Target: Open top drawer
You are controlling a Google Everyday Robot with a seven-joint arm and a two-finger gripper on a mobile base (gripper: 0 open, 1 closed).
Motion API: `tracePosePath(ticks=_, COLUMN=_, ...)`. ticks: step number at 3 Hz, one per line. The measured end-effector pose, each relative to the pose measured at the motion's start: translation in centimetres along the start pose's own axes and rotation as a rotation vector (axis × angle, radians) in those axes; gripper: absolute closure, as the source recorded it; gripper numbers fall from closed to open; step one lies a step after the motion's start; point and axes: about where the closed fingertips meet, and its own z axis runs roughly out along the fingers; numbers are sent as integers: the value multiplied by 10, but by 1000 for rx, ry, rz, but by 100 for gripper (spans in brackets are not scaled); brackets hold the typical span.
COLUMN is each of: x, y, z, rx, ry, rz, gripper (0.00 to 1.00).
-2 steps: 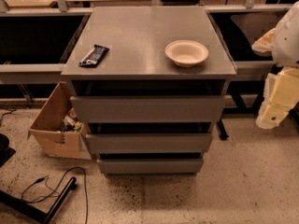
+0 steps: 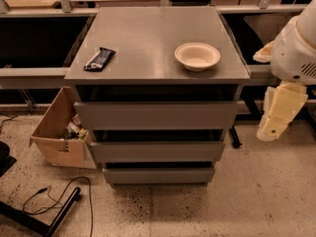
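The grey cabinet (image 2: 148, 38) stands in the middle of the camera view with three drawer fronts stacked below its top. The top drawer (image 2: 157, 115) is the widest one, a plain handleless grey panel with a dark gap above it; none of its interior shows. My gripper (image 2: 279, 111), cream-coloured, hangs from the white arm (image 2: 296, 48) at the right. It is beside the cabinet's right edge above the height of the top drawer and does not touch it.
A white bowl (image 2: 197, 56) and a dark wrapped bar (image 2: 99, 59) lie on the cabinet top. An open cardboard box (image 2: 59, 130) with clutter stands on the floor at the left. A black cable and stand (image 2: 54, 206) lie at the front left. Dark benches flank the cabinet.
My gripper has moved a little to the left and down, closer to the cabinet's right side. The drawers, bowl and bar have not moved.
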Motion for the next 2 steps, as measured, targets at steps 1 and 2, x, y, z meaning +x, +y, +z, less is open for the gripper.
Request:
tracePosePath(ticks=1, x=-10, y=-2, z=94, rx=-49, ry=-4, rz=-59, gripper=0)
tracePosePath(ticks=2, x=-15, y=-12, z=163, rx=-70, ry=-4, rz=-84, gripper=0)
